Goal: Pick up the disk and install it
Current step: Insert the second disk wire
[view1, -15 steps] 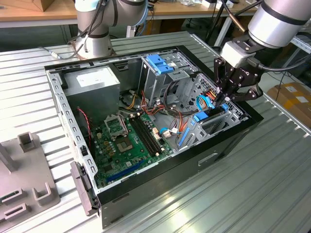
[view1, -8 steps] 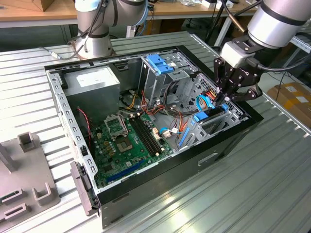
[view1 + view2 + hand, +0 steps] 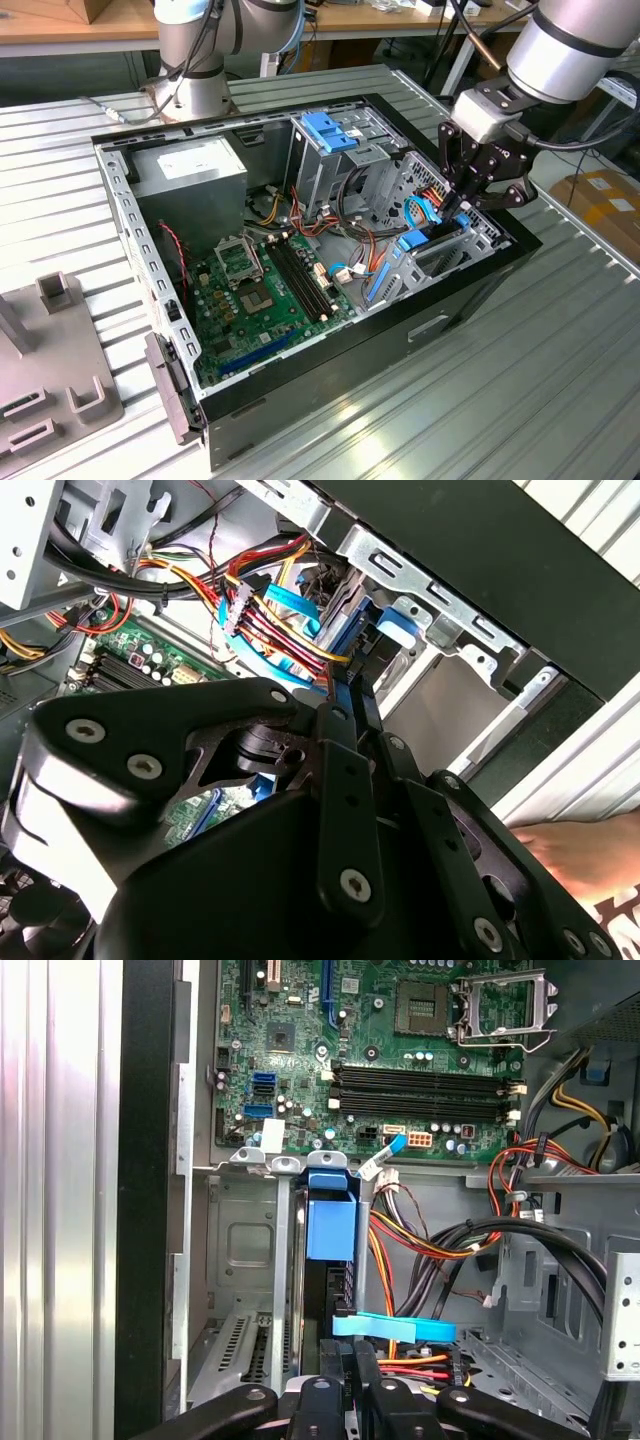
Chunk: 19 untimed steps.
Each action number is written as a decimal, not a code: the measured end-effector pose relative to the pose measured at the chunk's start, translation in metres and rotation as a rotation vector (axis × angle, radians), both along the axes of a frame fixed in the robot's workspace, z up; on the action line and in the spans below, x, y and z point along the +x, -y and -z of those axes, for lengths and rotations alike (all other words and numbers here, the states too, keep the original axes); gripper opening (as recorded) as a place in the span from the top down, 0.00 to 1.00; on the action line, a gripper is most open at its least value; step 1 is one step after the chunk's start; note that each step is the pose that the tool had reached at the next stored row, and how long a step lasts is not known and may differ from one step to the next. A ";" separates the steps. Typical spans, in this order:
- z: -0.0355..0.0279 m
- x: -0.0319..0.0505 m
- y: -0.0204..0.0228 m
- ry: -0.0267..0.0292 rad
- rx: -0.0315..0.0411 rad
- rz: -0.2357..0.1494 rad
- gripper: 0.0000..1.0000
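Gripper (image 3: 462, 203): one, fingers drawn together on the disk's end
Disk (image 3: 328, 1260): one, standing on edge in the case's bay, light-blue rail showing
Case (image 3: 330, 375): one, open

An open computer case (image 3: 480, 290) sits on the ribbed metal desk (image 3: 560, 380) — green motherboard (image 3: 262, 290), grey power-supply box (image 3: 190, 168), blue bracket (image 3: 328, 130) atop the drive cage.
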State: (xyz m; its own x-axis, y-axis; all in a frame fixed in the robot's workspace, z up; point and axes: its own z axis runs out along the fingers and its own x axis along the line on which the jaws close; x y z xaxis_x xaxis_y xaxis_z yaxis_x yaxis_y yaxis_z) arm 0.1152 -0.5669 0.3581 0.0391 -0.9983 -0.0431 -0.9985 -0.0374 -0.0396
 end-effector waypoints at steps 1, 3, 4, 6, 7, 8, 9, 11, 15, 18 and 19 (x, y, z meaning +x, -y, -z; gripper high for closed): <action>0.0001 0.0000 0.0000 0.0000 0.0000 0.000 0.84; 0.0003 0.0000 0.0000 0.0000 0.0001 0.000 0.84; 0.0009 0.0000 0.0000 0.0000 0.0000 0.000 0.84; 0.0014 0.0000 0.0000 0.0000 0.0001 0.000 0.84; 0.0014 0.0000 0.0000 0.0000 0.0000 0.000 0.84; 0.0015 0.0000 0.0000 0.0000 0.0000 0.000 0.84; 0.0017 0.0000 0.0000 0.0000 0.0000 0.000 0.84; 0.0019 0.0000 0.0000 0.0000 0.0000 0.000 0.84; 0.0019 0.0013 0.0000 0.0000 0.0001 0.000 0.84; -0.0006 0.0014 0.0000 0.0000 0.0002 0.000 0.84; -0.0013 0.0014 0.0000 0.0000 0.0004 0.000 0.84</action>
